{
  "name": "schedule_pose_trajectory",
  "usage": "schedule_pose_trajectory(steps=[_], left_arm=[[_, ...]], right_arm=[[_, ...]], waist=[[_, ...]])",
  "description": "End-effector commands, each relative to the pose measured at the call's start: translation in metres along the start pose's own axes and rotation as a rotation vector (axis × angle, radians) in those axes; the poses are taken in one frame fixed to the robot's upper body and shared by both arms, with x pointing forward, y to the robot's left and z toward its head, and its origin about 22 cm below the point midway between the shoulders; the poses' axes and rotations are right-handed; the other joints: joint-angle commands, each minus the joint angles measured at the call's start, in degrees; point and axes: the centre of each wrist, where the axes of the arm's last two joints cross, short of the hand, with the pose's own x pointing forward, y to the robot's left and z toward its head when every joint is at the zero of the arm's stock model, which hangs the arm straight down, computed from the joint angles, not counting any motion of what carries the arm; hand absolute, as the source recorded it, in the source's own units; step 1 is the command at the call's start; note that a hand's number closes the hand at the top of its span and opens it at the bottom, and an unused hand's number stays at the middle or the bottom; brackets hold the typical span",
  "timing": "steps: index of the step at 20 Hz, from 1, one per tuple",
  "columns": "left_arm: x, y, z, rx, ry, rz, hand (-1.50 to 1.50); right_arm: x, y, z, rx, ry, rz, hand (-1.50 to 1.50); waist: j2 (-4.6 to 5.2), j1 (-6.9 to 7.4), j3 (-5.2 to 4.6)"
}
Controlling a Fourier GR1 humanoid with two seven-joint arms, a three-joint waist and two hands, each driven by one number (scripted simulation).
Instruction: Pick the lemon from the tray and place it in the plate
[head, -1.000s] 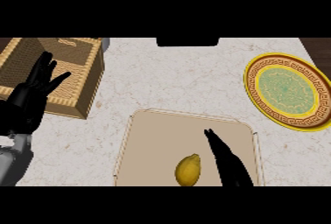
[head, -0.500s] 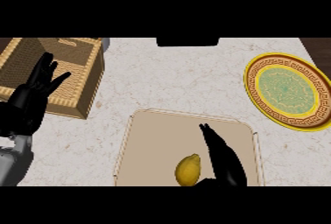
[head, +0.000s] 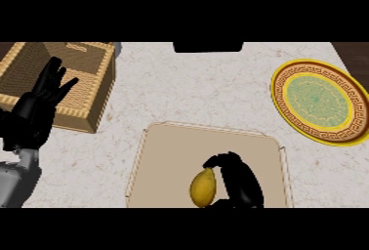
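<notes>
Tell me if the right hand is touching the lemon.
Touching. In the head view the right hand lies against the lemon's right side on the tray, its fingers curled over the lemon's top with no gap showing.

No text, label, brand or number could be read anywhere; the plate [head: 317, 101] near the counter's right edge carried only a patterned border, no lettering
</notes>
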Motion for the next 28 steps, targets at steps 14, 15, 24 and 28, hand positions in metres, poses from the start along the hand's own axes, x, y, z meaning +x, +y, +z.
schedule_pose_trajectory(steps=[14,15,24,28], left_arm=[[-0.051,-0.015,0.022,-0.074,0.229,0.035,0.0],[-0.051,-0.013,0.019,-0.048,0.201,0.033,0.0],[-0.052,-0.01,0.018,-0.029,0.238,0.033,0.0],[-0.056,-0.011,0.029,-0.022,0.248,0.02,0.0]], right_arm=[[0.032,-0.056,-0.053,-0.13,-0.122,0.124,1.5],[0.048,-0.062,-0.061,-0.158,-0.165,0.147,1.5],[0.063,-0.124,-0.063,-0.725,-0.233,0.221,1.5],[0.058,-0.156,-0.061,-0.908,-0.141,0.202,1.5]], waist=[[2.09,1.46,-1.4],[2.29,2.03,-1.42],[1.44,-1.08,-1.41],[1.17,-1.08,-1.43]])
